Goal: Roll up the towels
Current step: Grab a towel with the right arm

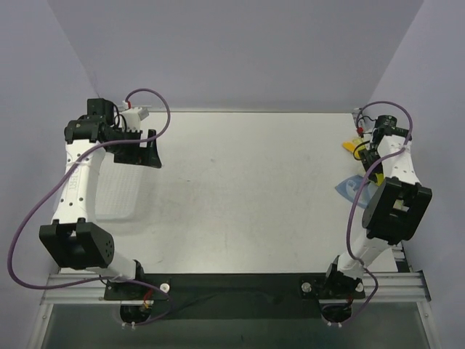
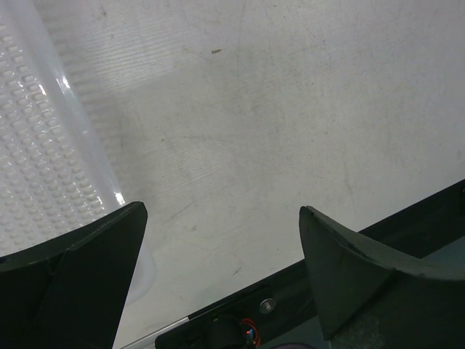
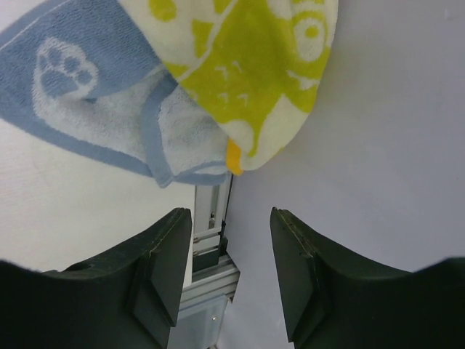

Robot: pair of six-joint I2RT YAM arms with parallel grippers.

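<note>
**Two towels, unrolled, at right desk edge**

Item 1: blue towel [image 3: 109, 51]. It lies bunched at the right edge of the desk [image 2: 290, 109], close to the wall [image 3: 378, 145]. It is mid-blue terry with a darker border and a white paw print, and one corner is folded over so that a paler face shows. In the right wrist view that corner points toward the end effector. The long axis cannot be told, as the cloth is crumpled.

Item 2: printed towel [image 3: 247, 65]. It is cream with yellow-green figures and a small orange mark at its lower edge. It is draped over one side of the blue towel and touches it. In the top view the pair is strung along the right edge, with the printed towel farther from the bases and the blue one nearer. Neither towel is rolled.

Item 3: right end effector [image 3: 229, 269]. It is released, the jaws are partly apart with nothing between them, and it is held just short of the towels. An aluminium rail [image 3: 213, 240] is seen in the gap.

Item 4: left end effector [image 2: 221, 254]. It is released, the jaws are spread wide, and it is empty. It is poised over bare desk just beside a white mesh basket [image 2: 36, 160], well apart from the towels.

Surroundings: the desk is white, with faint scuffs and specks. It is enclosed by plain lavender-grey walls at the back and both sides.
</note>
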